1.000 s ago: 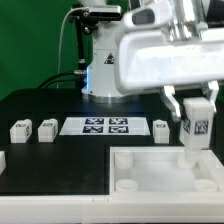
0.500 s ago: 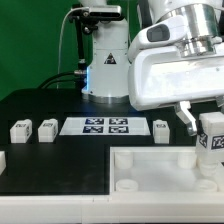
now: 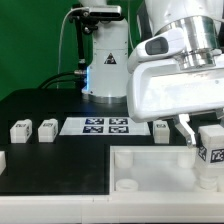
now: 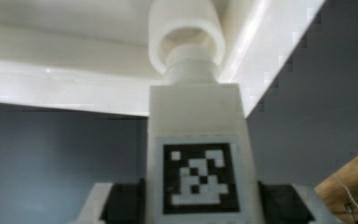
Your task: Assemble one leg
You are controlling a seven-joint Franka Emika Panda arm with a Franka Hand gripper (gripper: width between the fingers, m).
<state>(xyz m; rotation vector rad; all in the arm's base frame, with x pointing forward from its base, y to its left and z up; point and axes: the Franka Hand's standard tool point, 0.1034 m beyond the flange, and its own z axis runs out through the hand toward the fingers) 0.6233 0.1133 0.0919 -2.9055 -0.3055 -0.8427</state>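
Note:
My gripper (image 3: 203, 150) is shut on a white leg (image 3: 210, 152) with a black-and-white tag, held upright at the exterior view's right, over the near right corner of the large white tray-like piece (image 3: 150, 172). In the wrist view the held leg (image 4: 201, 140) fills the middle, its narrow end right at a round corner socket (image 4: 194, 42) of the tray; dark pads (image 4: 131, 200) press both its sides. Three other legs lie on the black table: two at the exterior view's left (image 3: 19, 130) (image 3: 46, 130) and one by the marker board (image 3: 161, 128).
The marker board (image 3: 97, 126) lies flat at the table's middle back. The robot base (image 3: 100, 60) stands behind it. A white part edge (image 3: 3, 160) shows at the exterior view's left border.
The gripper with the leg has moved toward the exterior view's right and down, from above the tray's far edge to over its right corner.

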